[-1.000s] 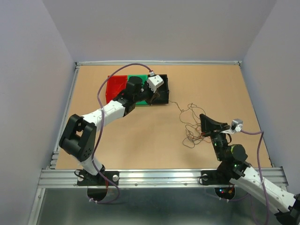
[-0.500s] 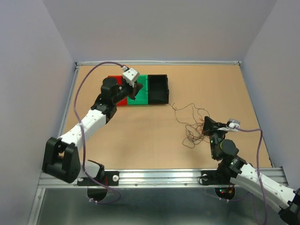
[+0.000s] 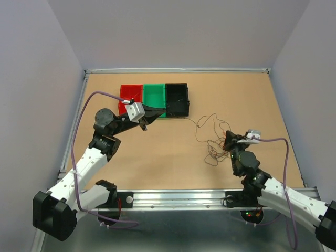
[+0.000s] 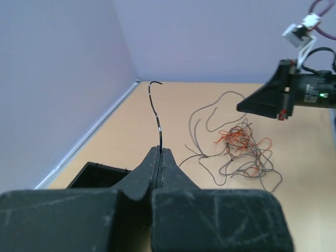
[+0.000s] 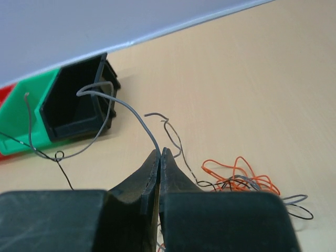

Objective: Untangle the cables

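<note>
Cables [image 3: 214, 140] lie knotted at four o'clock on the bench [image 3: 157, 157]. Left hand [image 4: 159, 153] clenches a dark wire [image 4: 159, 126], right hand [image 5: 159, 154] a grey wire [image 5: 143, 125]: draw them apart slowly.

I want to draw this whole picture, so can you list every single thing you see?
Thin curly wires in a tangled pile: several; orange, grey and dark; right half of the table.
Small open plastic bins: three in a row; red bin, green bin, black bin; far left part of the table.
Tan table: one; under everything.
Pale walls: three; around the table.
Metal rail: one; silver; near edge.
Purple cords: two; one along each arm.
Arms: two; white and black; left arm, right arm.
Left gripper: black; shut on a thin dark wire.
Right gripper: black; shut on a thin grey wire.
</note>
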{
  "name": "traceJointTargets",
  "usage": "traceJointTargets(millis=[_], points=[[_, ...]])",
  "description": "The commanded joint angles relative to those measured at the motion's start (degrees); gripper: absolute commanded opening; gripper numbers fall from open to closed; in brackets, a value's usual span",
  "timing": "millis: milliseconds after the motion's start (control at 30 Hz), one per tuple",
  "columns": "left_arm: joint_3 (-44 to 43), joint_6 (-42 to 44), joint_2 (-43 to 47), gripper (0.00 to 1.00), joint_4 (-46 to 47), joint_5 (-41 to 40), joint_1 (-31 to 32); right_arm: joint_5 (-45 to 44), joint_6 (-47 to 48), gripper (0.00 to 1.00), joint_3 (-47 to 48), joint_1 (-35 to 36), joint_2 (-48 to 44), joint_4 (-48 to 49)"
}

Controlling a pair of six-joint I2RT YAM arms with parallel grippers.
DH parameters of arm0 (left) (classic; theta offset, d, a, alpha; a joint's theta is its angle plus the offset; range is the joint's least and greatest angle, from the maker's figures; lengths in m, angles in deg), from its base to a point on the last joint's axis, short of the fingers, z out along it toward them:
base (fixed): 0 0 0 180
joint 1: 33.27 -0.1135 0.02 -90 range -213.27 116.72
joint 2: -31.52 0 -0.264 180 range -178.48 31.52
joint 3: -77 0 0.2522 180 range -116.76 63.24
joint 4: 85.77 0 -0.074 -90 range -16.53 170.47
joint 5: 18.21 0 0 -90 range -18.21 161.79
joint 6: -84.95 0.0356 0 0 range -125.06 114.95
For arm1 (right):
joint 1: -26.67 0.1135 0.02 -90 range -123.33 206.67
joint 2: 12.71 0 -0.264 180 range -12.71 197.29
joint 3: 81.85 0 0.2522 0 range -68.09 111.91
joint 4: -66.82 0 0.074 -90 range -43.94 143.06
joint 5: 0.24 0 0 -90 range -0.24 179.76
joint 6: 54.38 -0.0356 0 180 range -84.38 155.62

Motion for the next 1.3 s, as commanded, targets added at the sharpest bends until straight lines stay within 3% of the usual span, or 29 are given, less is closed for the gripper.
traceJointTargets(millis=[0,133,333,433,533,700,833,867,900,1000,1100,1200,1267], points=[[0.3,0.8,1.1,0.00,3.7,8.3,0.5,4.2,3.0,0.00,6.3,0.2,9.2,7.3],[0.1,1.1,0.3,0.00,3.2,10.6,4.4,8.9,4.4,0.01,13.0,0.2,27.0,9.1],[-1.1,5.9,-4.2,0.00,-1.0,-1.4,9.3,25.0,5.2,0.01,18.2,0.2,39.4,19.2],[-2.9,6.1,-5.1,0.00,-3.7,-10.1,9.2,24.3,4.4,0.01,18.6,0.1,40.6,20.3],[-2.3,5.8,-2.2,0.00,-4.0,-18.0,9.0,14.1,2.9,0.01,16.9,0.1,39.8,20.1],[0.9,2.4,3.2,0.00,1.2,-38.8,8.0,-2.4,0.4,0.01,10.6,-0.4,31.0,19.0],[1.3,0.0,2.8,0.00,2.0,-41.9,6.2,-10.1,-1.5,0.01,5.0,-0.4,10.4,8.8],[1.0,-0.5,2.1,0.00,1.7,-42.3,5.3,-11.2,-2.3,0.01,4.4,-0.5,-0.3,5.2],[0.2,-1.2,1.6,0.00,1.1,-43.2,4.8,-12.1,-3.4,0.01,3.6,-0.4,-5.8,-3.5],[-1.0,-4.3,-0.3,0.00,0.8,-44.3,0.9,-16.0,-3.0,0.00,1.7,-0.4,-28.2,-15.1],[-1.5,-8.3,-0.5,0.00,1.0,-43.0,-4.0,-24.4,-15.3,0.01,6.9,-0.3,-18.4,-25.3],[-0.9,-8.6,0.0,0.00,1.9,-40.4,-5.0,-22.8,-17.0,0.01,8.2,-0.4,-13.8,-25.3],[-0.2,-8.2,0.1,0.00,2.9,-33.2,-5.0,-18.6,-14.0,0.00,8.6,-0.4,-13.3,-23.7]])
